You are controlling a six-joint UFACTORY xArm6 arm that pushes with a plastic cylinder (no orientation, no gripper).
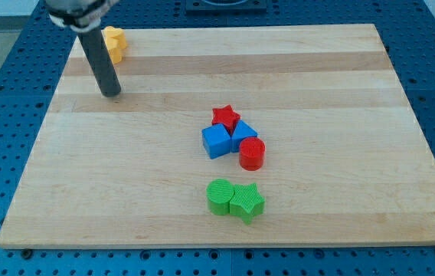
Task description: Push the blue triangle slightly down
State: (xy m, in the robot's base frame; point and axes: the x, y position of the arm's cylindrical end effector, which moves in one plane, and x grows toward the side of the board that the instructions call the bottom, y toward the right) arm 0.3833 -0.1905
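Observation:
The blue triangle (243, 134) lies near the board's middle, wedged between a blue cube (216, 142) on its left, a red star (226, 116) above it and a red cylinder (252, 154) at its lower right. My tip (111, 93) rests on the board at the upper left, far up and to the left of the blue triangle and touching no block.
A yellow block (115, 43) sits at the board's top left edge, just above and right of my rod. A green cylinder (220, 197) and a green star (247, 202) touch each other below the central cluster. The wooden board (340, 115) lies on a blue perforated table.

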